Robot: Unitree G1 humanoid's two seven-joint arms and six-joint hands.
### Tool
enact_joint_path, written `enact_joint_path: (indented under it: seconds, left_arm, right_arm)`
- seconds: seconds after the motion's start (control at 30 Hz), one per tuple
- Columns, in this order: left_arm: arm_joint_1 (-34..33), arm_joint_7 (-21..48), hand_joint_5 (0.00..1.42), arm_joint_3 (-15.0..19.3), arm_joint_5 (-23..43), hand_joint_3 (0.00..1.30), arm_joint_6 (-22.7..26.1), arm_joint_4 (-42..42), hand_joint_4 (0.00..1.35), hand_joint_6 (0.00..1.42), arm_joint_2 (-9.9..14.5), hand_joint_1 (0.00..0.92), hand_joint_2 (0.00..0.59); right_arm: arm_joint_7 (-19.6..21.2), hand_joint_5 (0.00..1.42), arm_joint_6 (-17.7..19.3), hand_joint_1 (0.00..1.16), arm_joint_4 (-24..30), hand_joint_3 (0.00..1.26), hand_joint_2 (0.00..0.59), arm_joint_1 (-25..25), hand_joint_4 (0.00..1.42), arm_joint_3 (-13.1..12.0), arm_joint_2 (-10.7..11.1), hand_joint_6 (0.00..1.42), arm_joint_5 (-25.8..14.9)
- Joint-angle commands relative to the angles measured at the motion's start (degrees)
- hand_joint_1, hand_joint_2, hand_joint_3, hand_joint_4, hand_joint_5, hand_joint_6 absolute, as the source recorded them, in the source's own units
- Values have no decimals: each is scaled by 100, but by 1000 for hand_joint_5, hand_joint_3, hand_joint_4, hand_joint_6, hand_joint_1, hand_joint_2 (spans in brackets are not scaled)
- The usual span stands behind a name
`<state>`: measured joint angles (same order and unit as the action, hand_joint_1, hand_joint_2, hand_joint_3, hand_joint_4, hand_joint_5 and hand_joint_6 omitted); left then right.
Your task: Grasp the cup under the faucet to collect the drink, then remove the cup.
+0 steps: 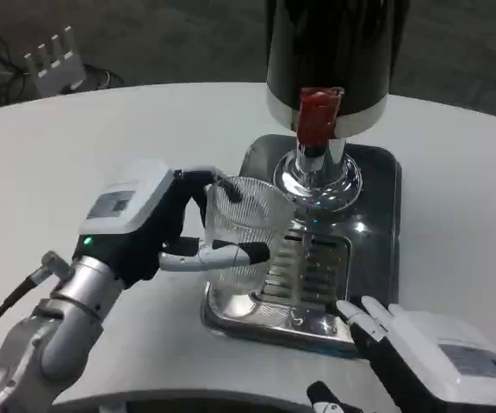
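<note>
- The left hand (pixel 158 225) grips the clear cup (pixel 244 232), fingers wrapped around it.
- The cup stands on the drip tray (pixel 377 185), beside the faucet (pixel 319 116).
- The right hand (pixel 420 344) rests with fingers apart, holding nothing.

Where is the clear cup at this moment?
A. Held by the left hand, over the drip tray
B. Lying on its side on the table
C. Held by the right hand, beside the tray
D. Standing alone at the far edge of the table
A: the left hand has its fingers around the clear cup above the metal drip tray, while the right hand holds nothing.
</note>
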<state>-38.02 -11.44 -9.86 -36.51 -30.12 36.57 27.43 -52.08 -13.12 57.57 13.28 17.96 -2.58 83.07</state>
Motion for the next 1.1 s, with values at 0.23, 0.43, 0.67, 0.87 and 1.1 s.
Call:
enact_joint_path:
  seconds: [0.23, 0.43, 0.67, 0.87, 1.1]
  left_arm:
    - [-678, -303, 1235, -513, -105, 1024, -48, 662, 1098, 1400, -214, 409, 92]
    - [-712, -330, 1223, -725, -103, 1014, -138, 581, 1086, 1385, -253, 409, 91]
    - [-719, -272, 1185, -784, -106, 976, -119, 538, 1039, 1365, -258, 409, 90]
    - [-714, -38, 979, -833, -60, 841, -10, 583, 794, 1221, -239, 365, 92]
    - [-698, 60, 827, -865, -34, 730, -7, 616, 670, 1079, -228, 297, 91]
  right_arm:
    - [67, 0, -11, 342, 162, 83, 455, 244, 0, 46, -382, 0, -72]
    - [84, 0, -40, 342, 146, 83, 455, 267, 0, 7, -384, 0, -128]
    - [46, 0, -73, 342, 108, 84, 455, 224, 0, -68, -357, 0, -196]
    - [35, 0, -85, 342, 85, 91, 455, 211, 0, -76, -367, 0, -215]
    - [-3, 0, -113, 342, 31, 94, 455, 151, 0, -110, -343, 0, -244]
